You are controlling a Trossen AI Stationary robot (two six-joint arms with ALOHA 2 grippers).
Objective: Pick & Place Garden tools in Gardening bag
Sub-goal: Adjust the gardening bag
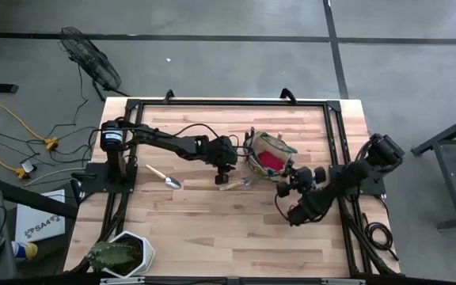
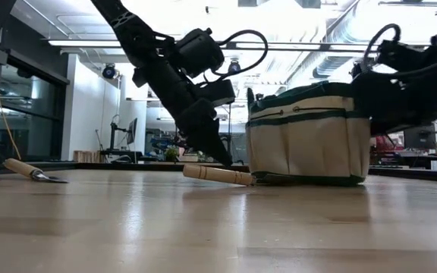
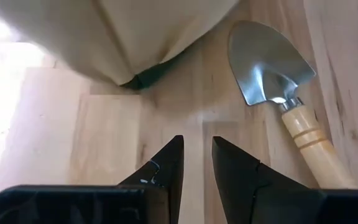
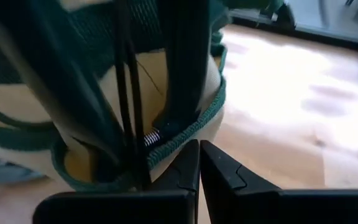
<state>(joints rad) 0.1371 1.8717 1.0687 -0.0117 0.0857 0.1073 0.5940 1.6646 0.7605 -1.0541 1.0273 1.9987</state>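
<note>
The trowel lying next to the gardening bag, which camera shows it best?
The left wrist view: the trowel is on the right of it, with shiny blade and wooden handle plain, just past the left gripper. The low view shows only its handle against the gardening bag. The high view shows it small; the right wrist view misses it.

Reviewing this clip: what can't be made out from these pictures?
- Inside of the bag: high view shows only a red patch; too small to name tools.
- Trowel beside the bag: left wrist view cuts its handle off at the edge.
- Right gripper: right wrist view shows the fingers shut against the bag's green rim; whether they pinch fabric is blurred.
- Second trowel: too small for detail.
</note>
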